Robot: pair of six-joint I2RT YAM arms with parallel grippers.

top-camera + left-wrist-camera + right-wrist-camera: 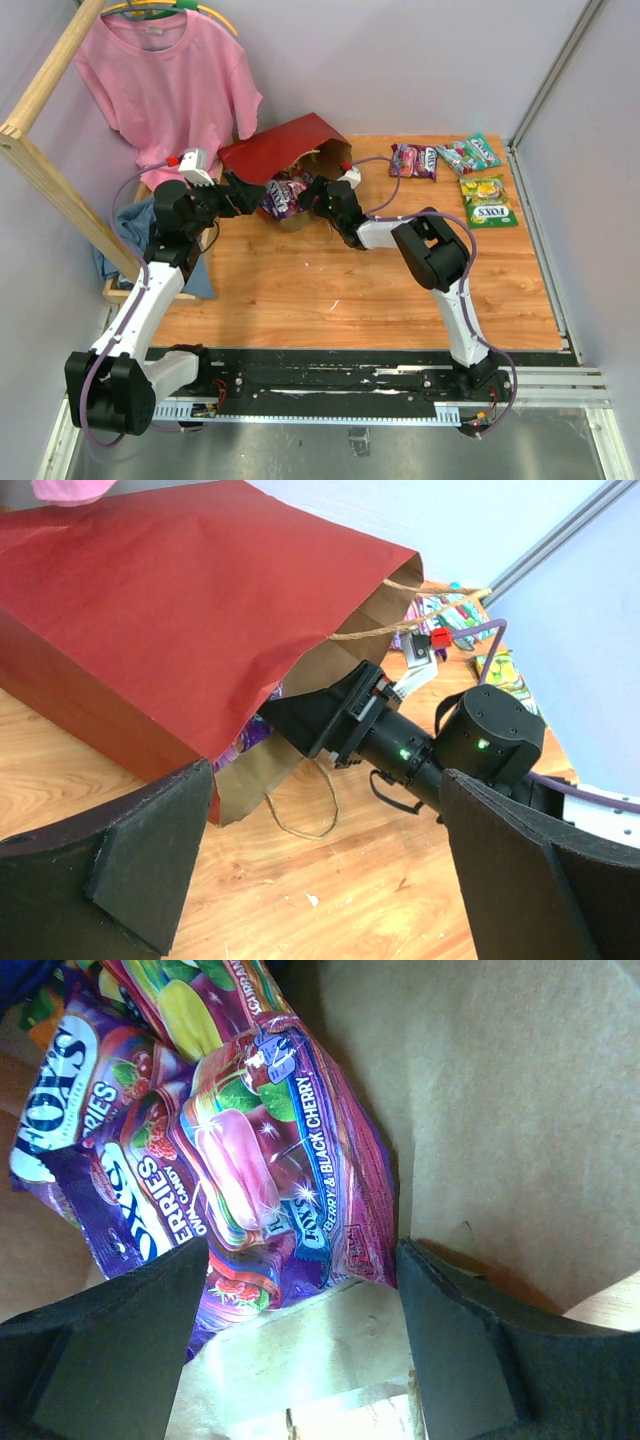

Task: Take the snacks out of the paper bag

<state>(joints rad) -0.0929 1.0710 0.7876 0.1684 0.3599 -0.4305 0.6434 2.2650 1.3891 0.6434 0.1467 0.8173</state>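
Note:
The dark red paper bag (pixel 275 148) lies on its side at the back of the table, its mouth facing right (pixel 180 610). My right gripper (pixel 305 195) is open and reaches into the mouth, its jaws either side of a purple Fox's berries packet (pixel 250 1150) on the brown kraft inside (pixel 500 1090). Another purple Fox's packet (pixel 90 1150) lies beside it, with a yellow-green one (pixel 180 990) behind. My left gripper (pixel 243 193) is open and empty, just left of the bag's mouth, above bare wood (pixel 330 900). Three packets lie outside: purple (pixel 413 160), green (pixel 468 153), yellow (pixel 487 200).
A pink T-shirt (pixel 165 85) hangs on a wooden rack (pixel 45 165) at the back left, with blue cloth (pixel 120 235) below it. A loose loop handle (pixel 300 805) lies on the wood before the bag. Grey walls close in the right side.

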